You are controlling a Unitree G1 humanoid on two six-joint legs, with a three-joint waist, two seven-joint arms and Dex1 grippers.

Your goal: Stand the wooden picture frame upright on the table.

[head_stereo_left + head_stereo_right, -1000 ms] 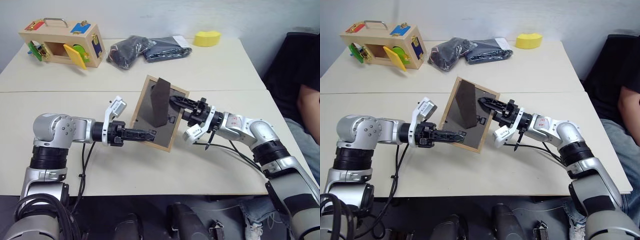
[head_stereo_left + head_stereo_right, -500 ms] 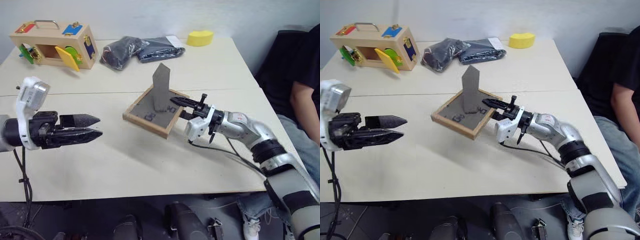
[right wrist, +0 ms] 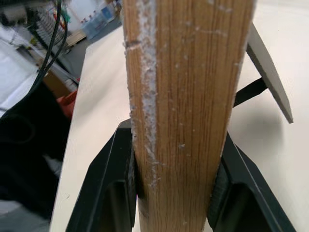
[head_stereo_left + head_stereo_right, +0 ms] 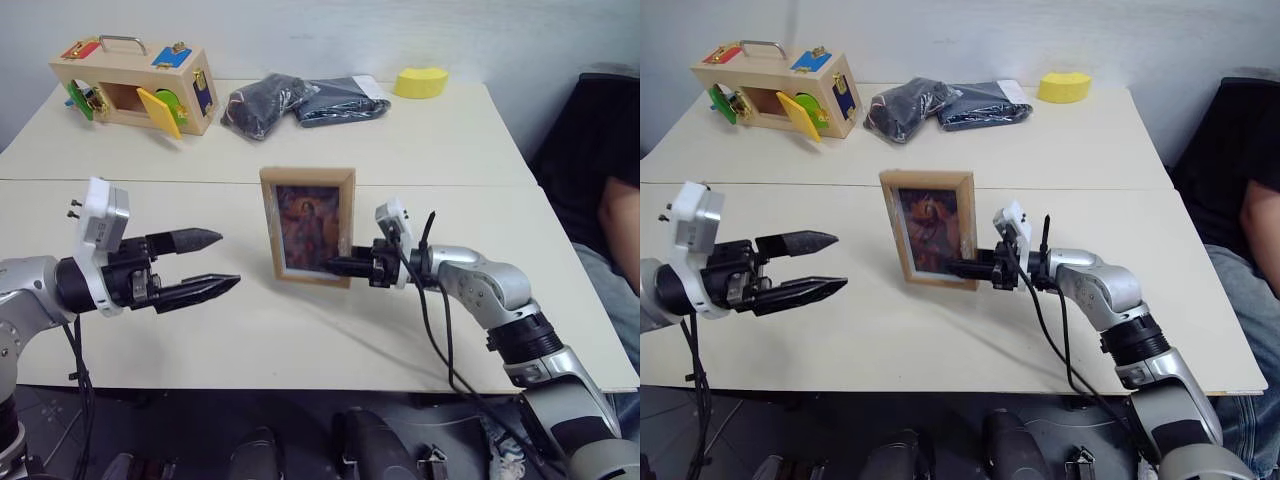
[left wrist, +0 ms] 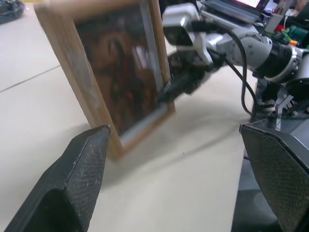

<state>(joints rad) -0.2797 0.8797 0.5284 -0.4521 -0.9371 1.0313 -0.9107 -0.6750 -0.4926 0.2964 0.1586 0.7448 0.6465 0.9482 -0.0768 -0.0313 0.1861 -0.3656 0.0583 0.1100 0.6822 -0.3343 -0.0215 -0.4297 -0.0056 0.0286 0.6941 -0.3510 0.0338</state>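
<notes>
The wooden picture frame is held upright in the air over the middle of the table, its reddish-brown portrait facing me. My right gripper is shut on the frame's lower right edge. In the right wrist view the black fingers clamp the light-wood edge, and the grey prop sticks out behind it. My left gripper hovers open to the left of the frame, apart from it, with nothing between its fingers. The left wrist view shows the frame close ahead.
A wooden box with colourful latches stands at the back left. Dark bags and a yellow sponge lie along the far edge. A person sits beyond the table's right side. A seam crosses the tabletop behind the frame.
The left gripper let go of the frame, opened and drew back to the left. The right gripper turned the frame from back-side up to upright in the air with its portrait facing me.
</notes>
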